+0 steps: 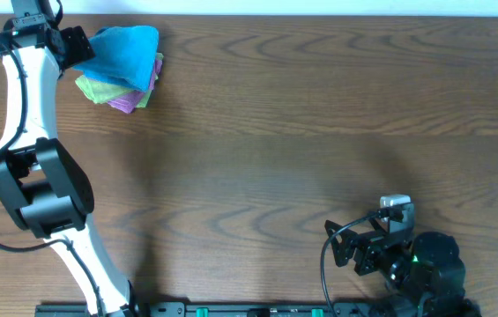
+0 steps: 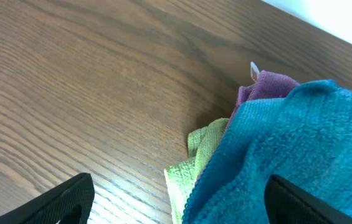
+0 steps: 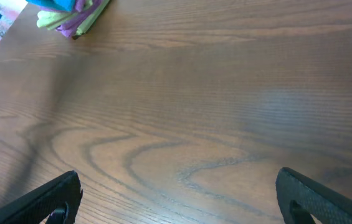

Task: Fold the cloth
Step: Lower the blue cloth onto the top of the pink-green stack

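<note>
A folded blue cloth (image 1: 128, 55) lies on top of a stack with a green cloth (image 1: 95, 88) and a purple cloth (image 1: 130, 103) at the table's far left. My left gripper (image 1: 79, 46) is open at the stack's left edge. In the left wrist view the blue cloth (image 2: 300, 149) fills the right side, with the green cloth (image 2: 191, 168) and the purple cloth (image 2: 269, 87) under it, and the open jaws (image 2: 179, 205) straddle the stack's edge without gripping. My right gripper (image 1: 354, 251) is open and empty at the near right, and its wrist view (image 3: 179, 193) shows bare wood between the jaws.
The wooden table (image 1: 301, 132) stretches between the arms. The stack shows small at the top left of the right wrist view (image 3: 70, 15). The table's far edge (image 2: 325, 28) runs just behind the stack. A black rail (image 1: 231, 310) lines the near edge.
</note>
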`<state>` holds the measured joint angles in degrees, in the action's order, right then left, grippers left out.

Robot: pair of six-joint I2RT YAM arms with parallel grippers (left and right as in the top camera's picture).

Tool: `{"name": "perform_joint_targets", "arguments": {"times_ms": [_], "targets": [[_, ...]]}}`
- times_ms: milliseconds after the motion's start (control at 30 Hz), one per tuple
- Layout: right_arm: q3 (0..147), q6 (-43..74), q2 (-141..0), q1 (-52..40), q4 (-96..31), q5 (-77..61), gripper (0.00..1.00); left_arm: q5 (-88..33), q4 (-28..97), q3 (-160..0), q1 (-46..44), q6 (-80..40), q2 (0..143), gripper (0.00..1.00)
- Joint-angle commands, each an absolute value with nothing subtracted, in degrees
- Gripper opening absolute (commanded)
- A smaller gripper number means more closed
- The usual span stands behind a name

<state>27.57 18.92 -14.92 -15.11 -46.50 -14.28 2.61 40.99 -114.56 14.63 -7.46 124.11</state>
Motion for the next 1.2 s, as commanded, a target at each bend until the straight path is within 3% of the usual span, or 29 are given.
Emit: {"name": "perform_joint_targets", "arguments": {"times_ms": [0,433,500,767,1167], "targets": [[27.5,19.7,-14.6,-14.4,-46.6,-13.9,0.99,3.6,42.1,-117.4,15.1,-7.3,121.7,0.89],[27.5,19.7,-14.6,-14.4,-46.5,-13.9,0.99,-0.7,50.8,-124.8,15.1,-7.3,121.7,0.85],[27.5,19.7,-14.6,-14.4,-46.6,-13.9,0.99,-3.3,53.1,-126.5,15.0,-7.3,121.7,0.95],[27.5,19.7,-14.6,-14.4,-46.5,-13.9,0.99,-11.6,58.4,-130.5,14.5,-8.5,121.7,0.95],[27.5,19.7,-14.6,-14.4,-46.5,-13.9,0.99,-15.5,58.0,-130.6,14.4,-24.0,121.7,0.96]]}}
